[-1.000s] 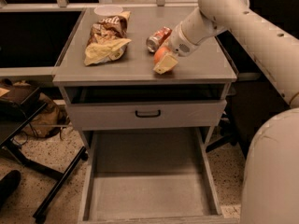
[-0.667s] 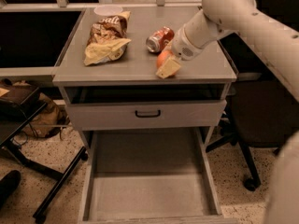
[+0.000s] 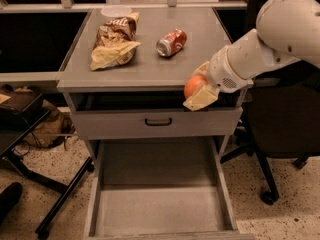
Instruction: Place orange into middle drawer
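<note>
gripper (image 3: 199, 93) was clamped on the round, bright orange (image 3: 192, 86), right at the cabinet top's (image 3: 150, 69) front right edge. the pulled-out middle drawer (image 3: 160, 209) sat lower down, its flat grey floor wide open.

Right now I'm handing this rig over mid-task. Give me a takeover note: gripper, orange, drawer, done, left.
Gripper: shut on the orange, held off the cabinet's right front edge, above the closed drawer front.
Middle drawer: pulled out below; the orange is not yet in it.
Done: orange grasped and off the cabinet top.
Left: lower it into the drawer and release.
Soda can and chip bag lie on the cabinet top; leave them.
</note>
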Controlling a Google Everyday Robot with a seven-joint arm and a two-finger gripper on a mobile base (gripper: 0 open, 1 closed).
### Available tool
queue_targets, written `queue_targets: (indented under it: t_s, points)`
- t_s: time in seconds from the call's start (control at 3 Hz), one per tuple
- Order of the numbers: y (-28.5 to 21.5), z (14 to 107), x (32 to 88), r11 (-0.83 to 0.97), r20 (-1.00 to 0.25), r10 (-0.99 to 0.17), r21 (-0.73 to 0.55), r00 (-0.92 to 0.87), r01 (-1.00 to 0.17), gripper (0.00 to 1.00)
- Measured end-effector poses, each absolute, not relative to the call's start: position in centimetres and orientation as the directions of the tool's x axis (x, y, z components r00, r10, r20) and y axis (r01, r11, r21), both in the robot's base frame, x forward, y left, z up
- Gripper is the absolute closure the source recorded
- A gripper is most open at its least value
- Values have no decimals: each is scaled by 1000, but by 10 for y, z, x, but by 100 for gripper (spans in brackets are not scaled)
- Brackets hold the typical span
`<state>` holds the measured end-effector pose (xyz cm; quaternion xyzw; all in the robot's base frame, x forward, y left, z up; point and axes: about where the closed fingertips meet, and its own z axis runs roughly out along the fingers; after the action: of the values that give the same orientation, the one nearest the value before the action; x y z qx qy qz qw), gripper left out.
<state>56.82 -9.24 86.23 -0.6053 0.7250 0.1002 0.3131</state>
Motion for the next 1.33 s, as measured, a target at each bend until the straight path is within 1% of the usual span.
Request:
queue_targets:
  t_s: [0.67, 1.0, 1.33]
  points:
    - [-93, 853, 567, 269, -590, -802, -219, -92, -938, 100]
    - [-94, 801, 562, 308, -627, -765, -155, -147, -939, 100]
    - [-84, 726, 556, 323, -645, -734, -60, -210, -945, 100]
